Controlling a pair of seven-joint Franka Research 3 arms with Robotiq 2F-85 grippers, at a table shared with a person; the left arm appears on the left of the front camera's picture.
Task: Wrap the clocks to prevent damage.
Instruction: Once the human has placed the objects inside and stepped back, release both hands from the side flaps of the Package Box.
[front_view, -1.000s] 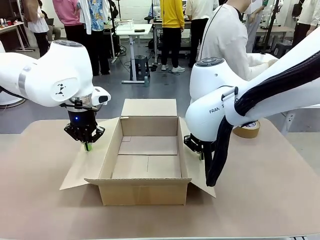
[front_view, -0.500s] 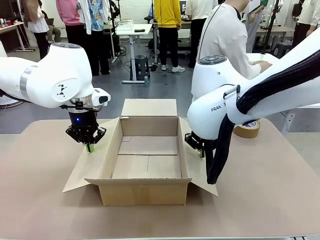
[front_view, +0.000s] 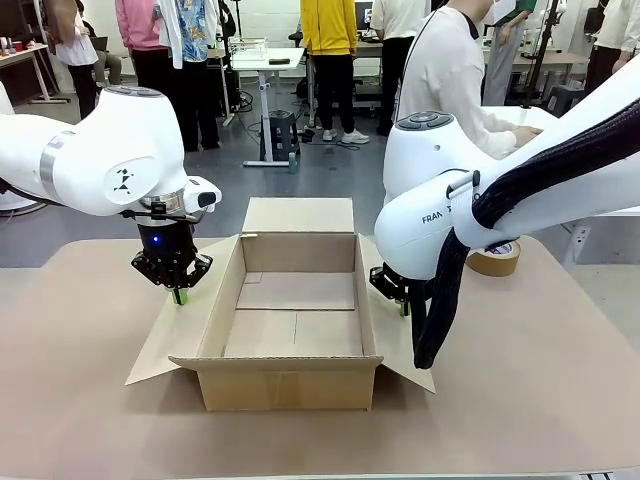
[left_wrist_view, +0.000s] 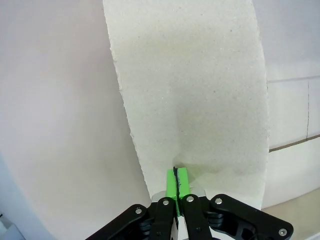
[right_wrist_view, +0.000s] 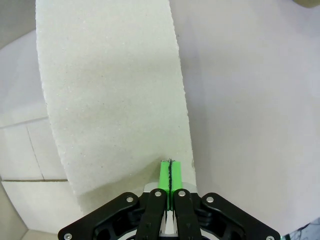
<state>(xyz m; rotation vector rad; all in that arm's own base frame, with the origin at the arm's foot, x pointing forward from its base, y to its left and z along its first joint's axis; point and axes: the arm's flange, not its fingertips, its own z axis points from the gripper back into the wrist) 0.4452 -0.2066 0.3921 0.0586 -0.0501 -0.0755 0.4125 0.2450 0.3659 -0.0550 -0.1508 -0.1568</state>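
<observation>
An open cardboard box (front_view: 290, 385) sits mid-table with its flaps spread, and its floor is bare. My left gripper (front_view: 178, 296) is shut, its green tips resting on the box's left flap (front_view: 165, 345). The left wrist view shows that gripper (left_wrist_view: 175, 176) with pads together on the pale flap (left_wrist_view: 190, 90). My right gripper (front_view: 404, 308) is also shut and touches the right flap (front_view: 400, 350). In the right wrist view it (right_wrist_view: 170, 172) presses near the flap's edge (right_wrist_view: 110, 90).
A roll of brown tape (front_view: 497, 260) lies on the tan table (front_view: 540, 380) at the right, behind my right arm. A person in a white top (front_view: 450, 70) leans over a table beyond. Bare tabletop surrounds the box.
Both arms shifted slightly a second ago: the right gripper slid sideways a little and the left gripper sank a little. The side flaps moved slightly with them. Nothing since half a second ago.
</observation>
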